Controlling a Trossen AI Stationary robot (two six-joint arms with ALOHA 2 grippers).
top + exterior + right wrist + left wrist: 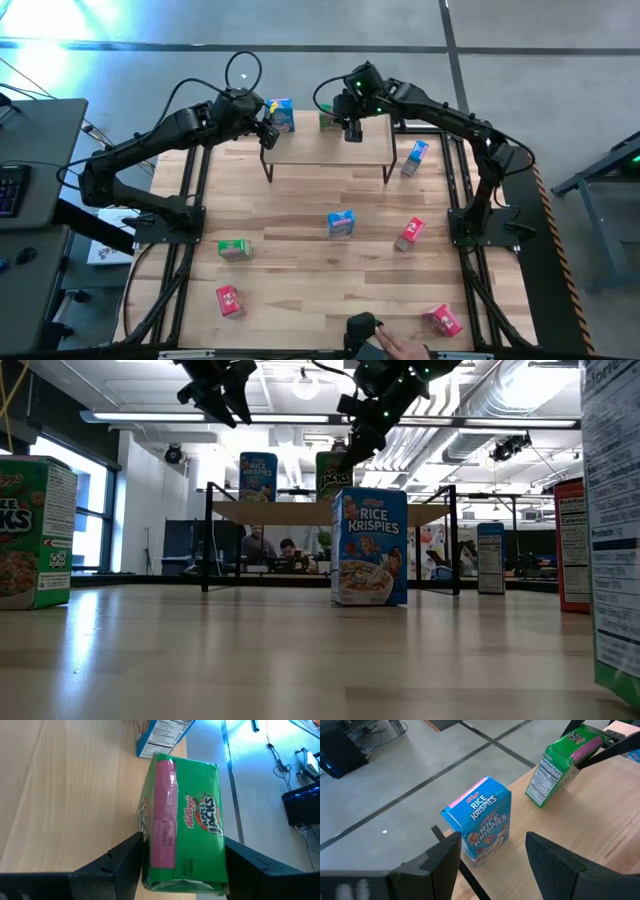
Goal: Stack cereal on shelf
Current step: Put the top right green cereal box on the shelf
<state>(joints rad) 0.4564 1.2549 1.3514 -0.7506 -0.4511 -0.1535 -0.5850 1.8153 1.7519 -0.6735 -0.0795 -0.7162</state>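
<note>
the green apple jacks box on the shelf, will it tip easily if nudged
Probably yes: the green Apple Jacks box is tall and narrow, standing upright on the shelf. It is likely light, stiff cardboard. Its glossy faces may slip between the right gripper fingers.

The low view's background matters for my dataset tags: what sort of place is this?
Probably an open-plan lab or office: exposed ceiling ducts, people seated at desks behind the table, and a polished concrete floor around the rig.

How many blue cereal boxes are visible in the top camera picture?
3. One Rice Krispies box stands on the shelf near the left gripper, one blue box is mid-table, one blue box is beside the shelf's right end. None seems hidden.
</note>
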